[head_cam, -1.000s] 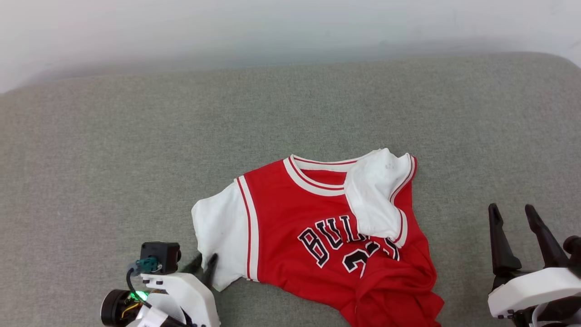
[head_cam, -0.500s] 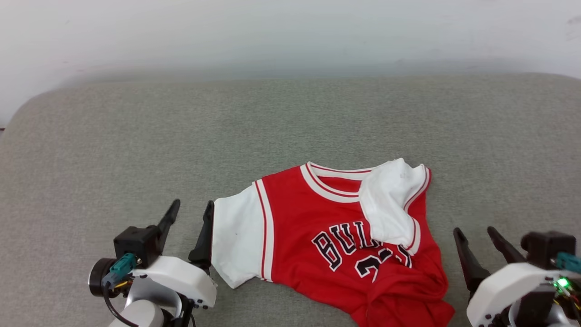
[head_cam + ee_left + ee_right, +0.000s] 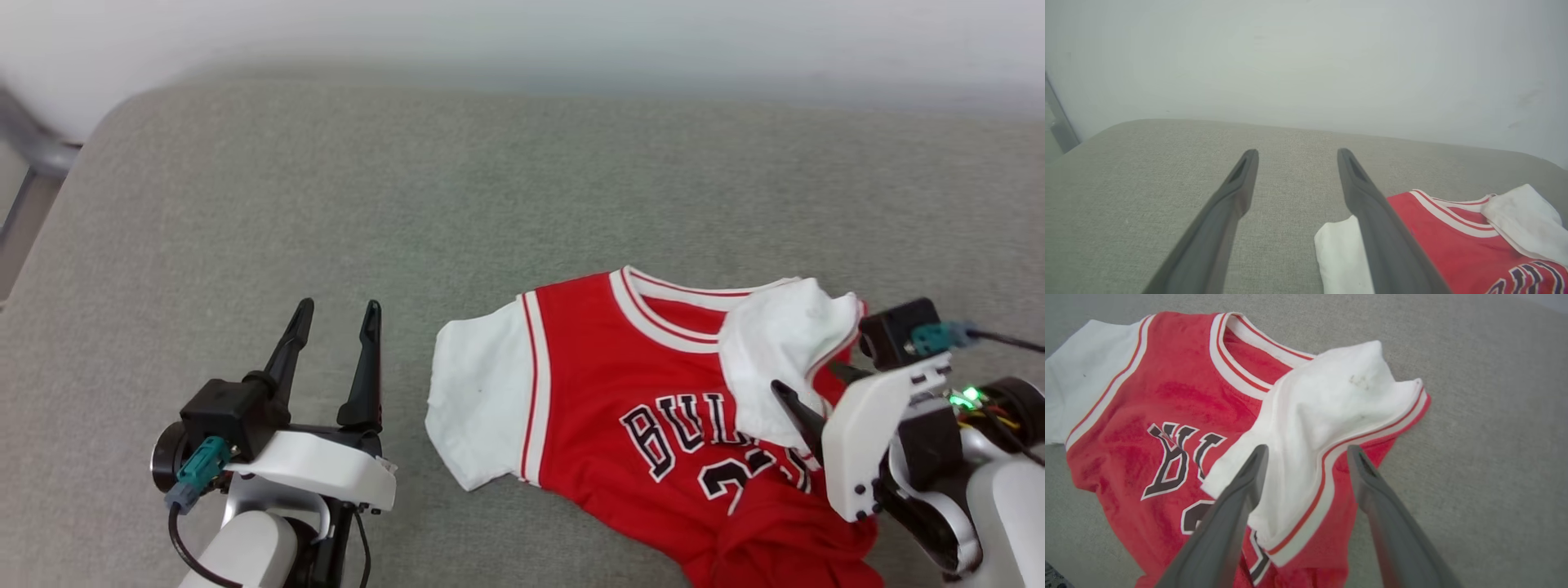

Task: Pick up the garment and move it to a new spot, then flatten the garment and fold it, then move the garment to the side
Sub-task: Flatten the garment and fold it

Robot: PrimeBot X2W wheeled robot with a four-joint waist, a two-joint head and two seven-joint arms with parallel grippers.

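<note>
- One garment [image 3: 620, 384], rumpled, chest up on one grey cushion [image 3: 326, 180], at 4 o'clock in the head view.
- Two grippers: left gripper [image 3: 339, 305] at 8 o'clock, spread wide, empty, fingers toward 12.
- Right gripper [image 3: 1308, 449] spread wide over the folded sleeve [image 3: 1331, 400], gripping nothing.

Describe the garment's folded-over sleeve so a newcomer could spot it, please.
On the grey cushion lies the garment, a red jersey. The white sleeve near the right gripper is flipped onto the black lettering; the other sleeve lies flat.
</note>
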